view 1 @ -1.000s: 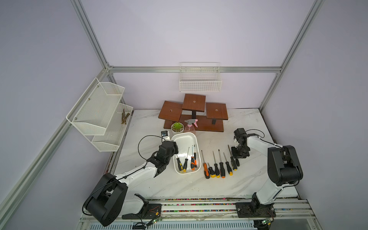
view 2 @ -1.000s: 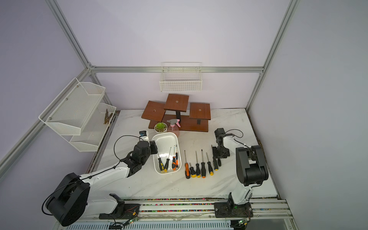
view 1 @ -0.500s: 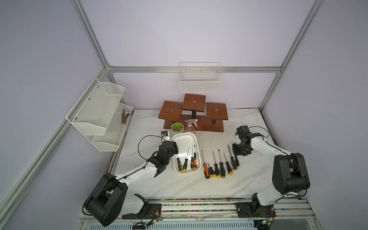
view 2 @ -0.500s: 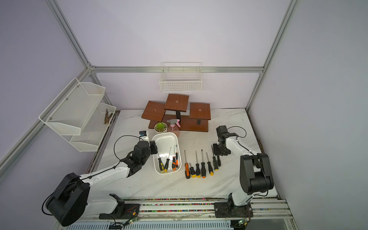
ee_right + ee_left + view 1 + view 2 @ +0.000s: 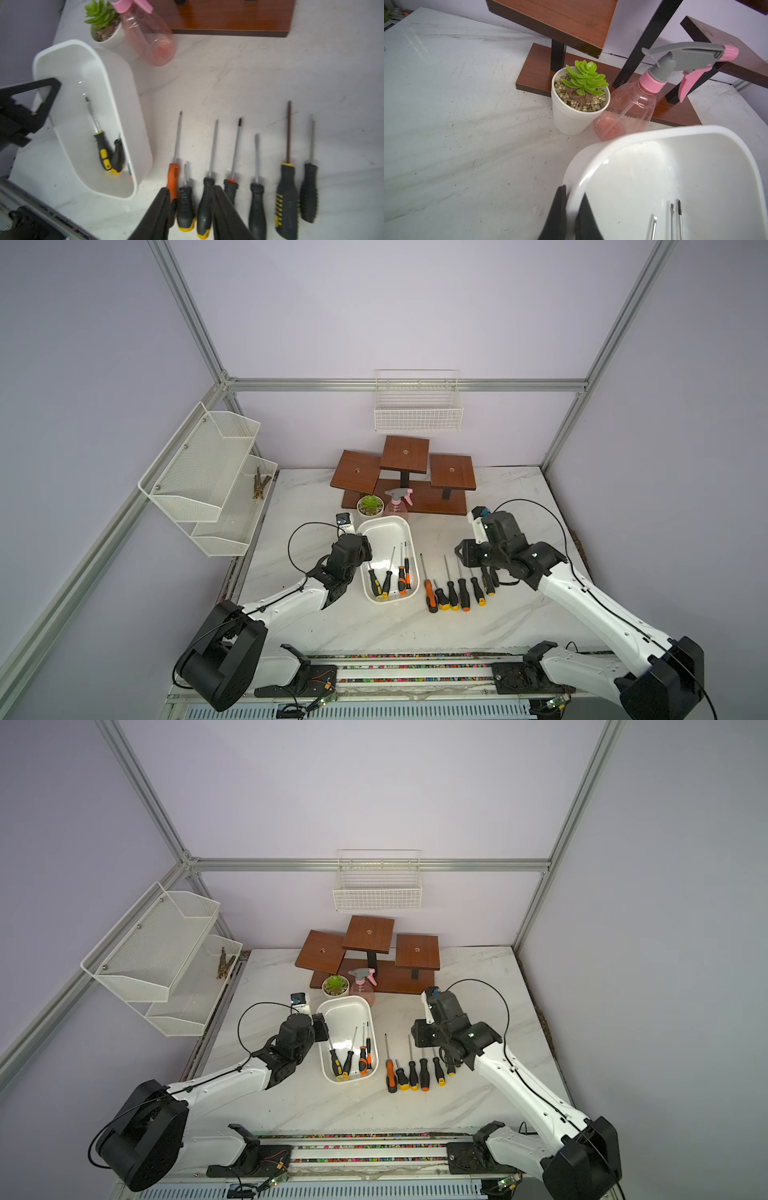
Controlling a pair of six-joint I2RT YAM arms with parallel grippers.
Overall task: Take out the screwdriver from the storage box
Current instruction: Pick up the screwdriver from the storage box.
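The white storage box (image 5: pixel 385 531) (image 5: pixel 345 1013) (image 5: pixel 68 62) stands left of centre, with several screwdrivers (image 5: pixel 401 577) (image 5: pixel 363 1058) (image 5: pixel 101 145) lying in its near end. My left gripper (image 5: pixel 365 552) (image 5: pixel 321 1028) (image 5: pixel 573 191) is shut on the box's left rim (image 5: pixel 633 137), one finger inside and one outside. To the right of the box, a row of several screwdrivers (image 5: pixel 451 593) (image 5: pixel 413 1071) (image 5: pixel 257 197) lies on the table. Above that row hovers my right gripper (image 5: pixel 465 556) (image 5: pixel 419 1032) (image 5: pixel 191 188), open and holding nothing.
Just behind the box stand a potted succulent (image 5: pixel 370 506) (image 5: pixel 580 99) and a pink spray bottle (image 5: pixel 397 504) (image 5: pixel 633 104). A brown tiered wooden stand (image 5: pixel 405 477) is at the back. A wire basket (image 5: pixel 417 406) hangs on the back wall, a mesh shelf (image 5: pixel 208 477) on the left wall.
My right gripper has risen from the right end of the row and swung left above the handles, its jaws a little wider. The left arm and the box have not moved.
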